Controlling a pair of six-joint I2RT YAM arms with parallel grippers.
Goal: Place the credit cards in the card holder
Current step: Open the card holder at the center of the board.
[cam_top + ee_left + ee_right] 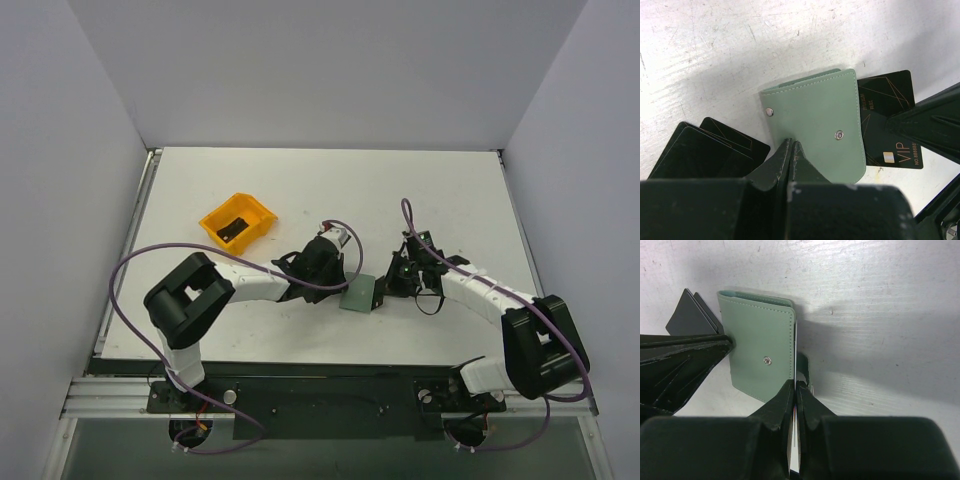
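Note:
The sage-green card holder (360, 295) lies on the white table between my two grippers. It also shows in the left wrist view (815, 120) and in the right wrist view (760, 350). My left gripper (791, 144) is shut, its tips pinching the card holder's near edge. My right gripper (796, 386) is shut on a black credit card (890, 115) marked VIP. The card's edge is at the holder's open side. Two more black credit cards (705, 150) lie fanned by the holder's other side, and they show in the right wrist view too (690, 317).
An orange plastic bin (238, 222) with a dark item inside stands at the back left of the table. White walls enclose the table on three sides. Purple cables loop beside both arms.

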